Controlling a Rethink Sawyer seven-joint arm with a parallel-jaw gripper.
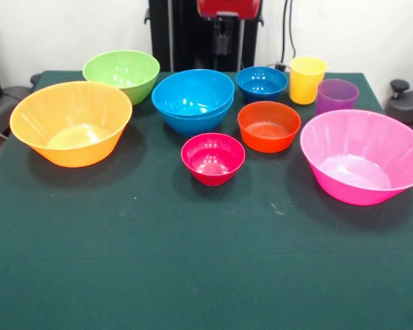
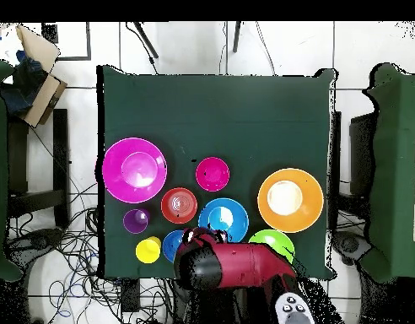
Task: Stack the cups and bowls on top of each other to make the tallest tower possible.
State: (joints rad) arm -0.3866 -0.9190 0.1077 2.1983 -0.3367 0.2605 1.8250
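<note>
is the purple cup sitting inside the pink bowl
No, the purple cup stands on the green table by itself, behind the big pink bowl and next to the yellow cup.

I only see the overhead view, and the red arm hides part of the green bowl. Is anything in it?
Observer: No. In the front view the green bowl is empty and stands upright.
Operator: Are any bowls stacked already?
Observer: Yes. The light blue bowls sit nested, one rim showing just under the other.
Operator: What else is half hidden for me?
Observer: The dark blue bowl. In front it shows whole and empty, beside the yellow cup.
</note>
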